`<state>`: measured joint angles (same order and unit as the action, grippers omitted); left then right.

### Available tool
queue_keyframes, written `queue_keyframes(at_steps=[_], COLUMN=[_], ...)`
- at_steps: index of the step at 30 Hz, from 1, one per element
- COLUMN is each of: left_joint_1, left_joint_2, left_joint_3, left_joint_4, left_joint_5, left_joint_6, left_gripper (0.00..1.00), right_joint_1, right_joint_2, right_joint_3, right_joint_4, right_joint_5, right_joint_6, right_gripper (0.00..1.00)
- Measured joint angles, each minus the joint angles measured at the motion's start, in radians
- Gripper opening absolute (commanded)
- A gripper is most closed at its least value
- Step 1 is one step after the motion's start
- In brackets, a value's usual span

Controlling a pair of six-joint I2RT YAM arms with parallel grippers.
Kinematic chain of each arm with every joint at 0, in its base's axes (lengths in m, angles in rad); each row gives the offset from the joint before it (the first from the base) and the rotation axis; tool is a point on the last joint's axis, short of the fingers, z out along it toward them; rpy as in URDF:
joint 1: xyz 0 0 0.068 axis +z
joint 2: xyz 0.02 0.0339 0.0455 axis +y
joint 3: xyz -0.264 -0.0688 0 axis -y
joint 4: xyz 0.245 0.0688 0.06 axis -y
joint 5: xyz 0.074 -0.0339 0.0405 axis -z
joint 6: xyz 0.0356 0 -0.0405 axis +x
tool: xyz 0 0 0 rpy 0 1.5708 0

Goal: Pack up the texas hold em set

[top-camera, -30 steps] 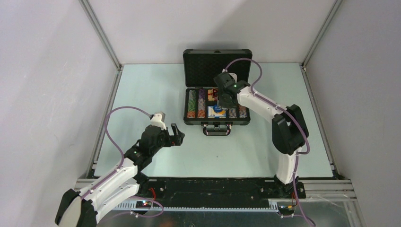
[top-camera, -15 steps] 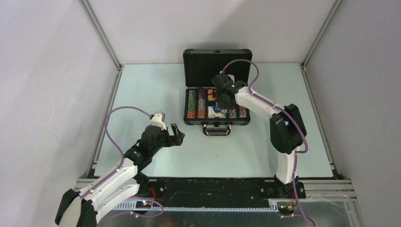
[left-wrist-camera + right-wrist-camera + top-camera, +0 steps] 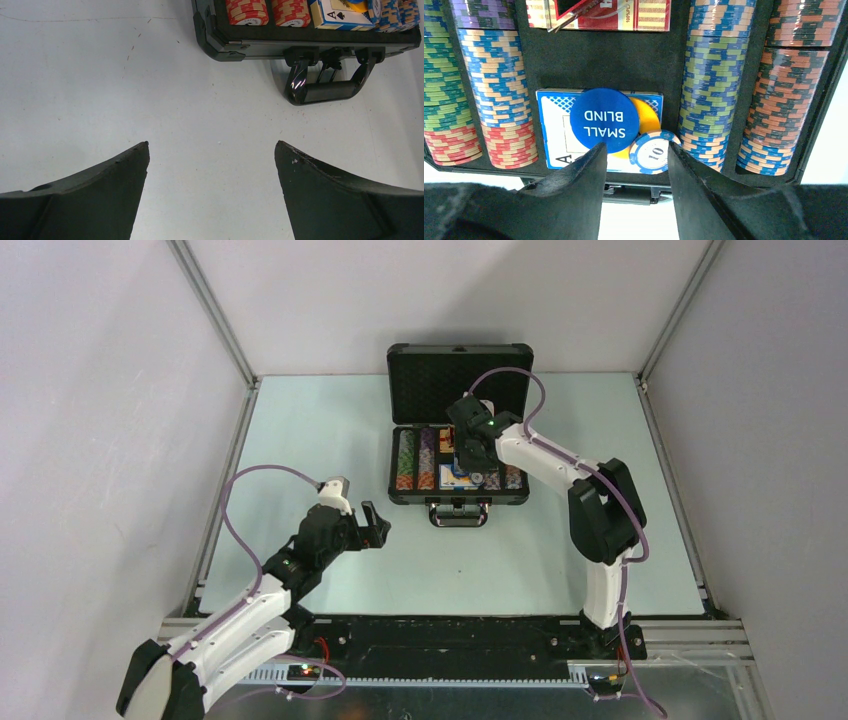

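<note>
Edging slightly nearer over the past second, the right pincer (image 3: 468, 462) hangs low over the middle well of the open briefcase (image 3: 425, 380). The left pincer (image 3: 375, 525) has not stirred from its place above the table (image 3: 300, 440). Its jaws are spread wide on nothing, well short of the case's carry handle (image 3: 327, 90).

Seen from the right wrist, the right pincer's jaws stand apart and clamp nothing. A white-and-blue chip marked 10 (image 3: 655, 151) lies flat in the gap below them, closer to one finger than the other. It rests on the blue card box (image 3: 551, 115), against the blue SMALL BLIND button (image 3: 605, 118) and over an orange button (image 3: 648, 116).

The loose pieces appear piled on that box because the rows of striped chips (image 3: 709, 90) on either side already look full. The parted jaws over a settled chip suggest a pickup rather than a drop-off. A red card box (image 3: 624, 15) fills the well behind. The lid stands upright at the back, so closing the case is likely among the last steps left.
</note>
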<state>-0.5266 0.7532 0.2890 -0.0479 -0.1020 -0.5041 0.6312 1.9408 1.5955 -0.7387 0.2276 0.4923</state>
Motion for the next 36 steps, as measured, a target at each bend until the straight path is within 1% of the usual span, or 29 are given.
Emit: queue_keyframes(at_steps=[15,32,36], left_joint_1=[0.0,0.0,0.0], left_joint_2=[0.0,0.006,0.006], left_joint_3=[0.0,0.0,0.0], left_joint_4=[0.0,0.0,0.0], left_joint_5=[0.0,0.0,0.0], left_joint_6=[0.0,0.0,0.0], left_gripper=[1.0,1.0,1.0], right_joint_1=[0.0,0.016,0.016], right_joint_2=[0.0,0.001,0.01], right_joint_3=[-0.011,-0.011,-0.011], right_joint_4=[-0.007,-0.032,-0.032], right_joint_5=[0.012,0.023,0.024], right_joint_6=[-0.077,-0.127,-0.132], right_gripper=[0.46,0.42,0.39])
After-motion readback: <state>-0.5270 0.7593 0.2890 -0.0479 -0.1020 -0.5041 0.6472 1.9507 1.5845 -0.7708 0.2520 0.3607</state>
